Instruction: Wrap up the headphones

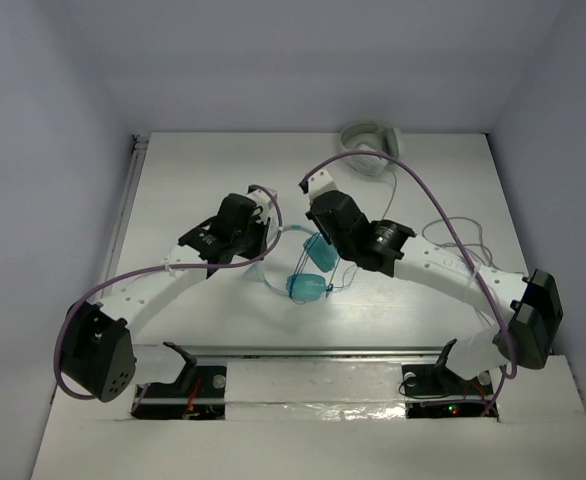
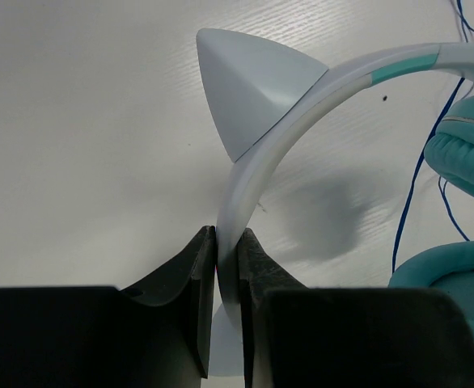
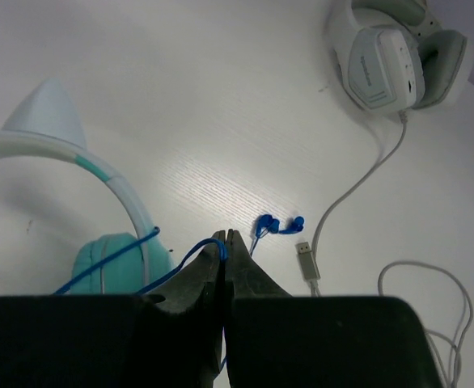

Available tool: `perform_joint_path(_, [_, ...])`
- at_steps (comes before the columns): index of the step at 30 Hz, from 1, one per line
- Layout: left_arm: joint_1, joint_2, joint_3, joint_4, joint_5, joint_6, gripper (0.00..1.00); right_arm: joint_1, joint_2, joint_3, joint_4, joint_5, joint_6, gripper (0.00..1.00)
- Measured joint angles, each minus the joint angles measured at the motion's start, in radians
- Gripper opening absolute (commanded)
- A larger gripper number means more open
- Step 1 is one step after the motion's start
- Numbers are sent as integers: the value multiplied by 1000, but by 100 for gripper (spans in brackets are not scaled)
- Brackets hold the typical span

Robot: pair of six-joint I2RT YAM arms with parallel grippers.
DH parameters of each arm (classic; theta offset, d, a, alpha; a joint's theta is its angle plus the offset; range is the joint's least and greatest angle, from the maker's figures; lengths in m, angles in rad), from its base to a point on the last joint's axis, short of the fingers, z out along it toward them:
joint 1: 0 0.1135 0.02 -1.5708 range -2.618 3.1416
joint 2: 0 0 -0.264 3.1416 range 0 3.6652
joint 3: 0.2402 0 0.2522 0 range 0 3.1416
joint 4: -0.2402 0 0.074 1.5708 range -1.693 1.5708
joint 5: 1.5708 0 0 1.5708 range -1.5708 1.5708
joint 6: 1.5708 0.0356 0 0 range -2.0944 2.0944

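Teal round-cupped over-ear headphones (image 1: 308, 285) with a pale, cat-eared headband (image 2: 302, 105) lie at the middle of the white table (image 1: 193, 180). From ten o'clock the left gripper (image 2: 227, 263) is clamped on the headband. From one o'clock the right gripper (image 3: 225, 242) pinches the thin blue cable (image 3: 172, 263). Wrapping seems well along, with the cable looped around the ear cups. Larger grey-white headphones (image 1: 371, 150) rest at twelve o'clock.

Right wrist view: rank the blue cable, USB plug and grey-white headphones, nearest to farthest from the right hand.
1. The blue cable, pinched in the right hand.
2. The USB plug, on the table just to its right.
3. The grey-white headphones, far upper right.
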Motion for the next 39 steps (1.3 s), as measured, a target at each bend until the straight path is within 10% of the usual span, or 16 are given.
perform_joint_path(23, [-17,-10,19,-22,-35,68,0,-27,-99,-15,-192,-28,130,13])
perform_joint_path(39, [-30,-47,41,5,224,69,0,-147,-53,-45,-24,-67,140,11])
